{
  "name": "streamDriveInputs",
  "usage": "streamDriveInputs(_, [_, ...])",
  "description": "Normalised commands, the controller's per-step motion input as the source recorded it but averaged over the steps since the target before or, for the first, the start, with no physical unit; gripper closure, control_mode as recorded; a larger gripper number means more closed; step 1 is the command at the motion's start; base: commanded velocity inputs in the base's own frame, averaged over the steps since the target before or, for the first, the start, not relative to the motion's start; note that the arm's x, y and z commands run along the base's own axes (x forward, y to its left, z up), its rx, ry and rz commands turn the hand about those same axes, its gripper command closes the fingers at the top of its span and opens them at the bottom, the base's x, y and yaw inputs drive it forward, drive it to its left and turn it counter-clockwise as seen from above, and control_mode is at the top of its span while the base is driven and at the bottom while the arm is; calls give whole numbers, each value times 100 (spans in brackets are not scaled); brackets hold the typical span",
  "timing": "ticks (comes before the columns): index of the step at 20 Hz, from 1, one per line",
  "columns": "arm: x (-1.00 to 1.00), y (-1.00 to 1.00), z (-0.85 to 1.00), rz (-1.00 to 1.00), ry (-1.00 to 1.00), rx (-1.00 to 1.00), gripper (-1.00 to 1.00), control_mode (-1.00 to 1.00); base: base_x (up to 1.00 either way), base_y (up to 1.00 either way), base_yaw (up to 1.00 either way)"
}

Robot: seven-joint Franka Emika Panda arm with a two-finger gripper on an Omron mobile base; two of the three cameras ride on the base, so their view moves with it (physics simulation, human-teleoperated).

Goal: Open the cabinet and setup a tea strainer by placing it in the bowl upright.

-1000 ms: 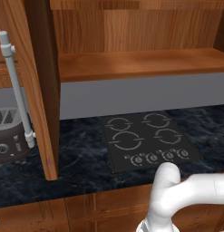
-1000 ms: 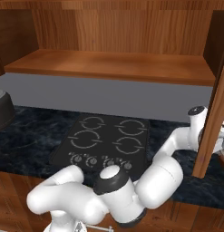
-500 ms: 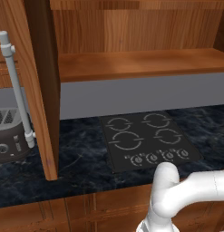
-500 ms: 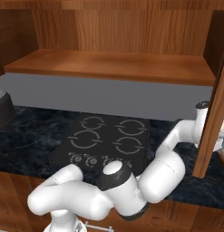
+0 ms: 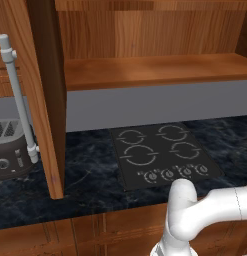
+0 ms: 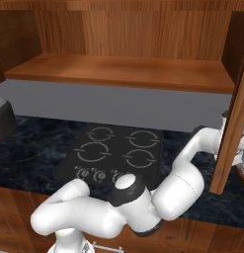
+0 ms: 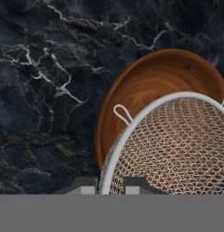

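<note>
In the hand view the claw (image 7: 111,186) is nearly closed, pinching the rim of the tea strainer (image 7: 177,145) at 6 o'clock so the mesh basket hangs open side up. Just beyond it, towards 1 o'clock, the wooden bowl (image 7: 145,86) waits on the dark marble worktop (image 7: 45,81); farther off, the cabinet (image 5: 145,70) stands open, its job apparently done

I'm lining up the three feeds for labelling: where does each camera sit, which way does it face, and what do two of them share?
Left base view: behind the arm to its left, facing the open cabinet and cooktop; arm at lower right.
Right base view: behind to its right, same direction; arm at lower left.
Hand view: on the hand, facing the dark counter; gripper shut on the tea strainer over the wooden bowl.
Both base views share the cabinet shelf and cooktop.
</note>
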Motion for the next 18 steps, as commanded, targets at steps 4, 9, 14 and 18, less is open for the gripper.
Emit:
streamDriveInputs(4, [0, 0, 0, 3, 0, 0, 100, -100, 0, 0, 0])
streamDriveInputs(9, [0, 0, -6, 3, -2, 0, 100, -100, 0, 0, 0])
streamDriveInputs(14, [4, 0, -19, 2, -1, 0, 100, -100, 0, 0, 0])
streamDriveInputs(18, [3, 0, -16, 1, 0, 1, 100, -100, 0, 0, 0])
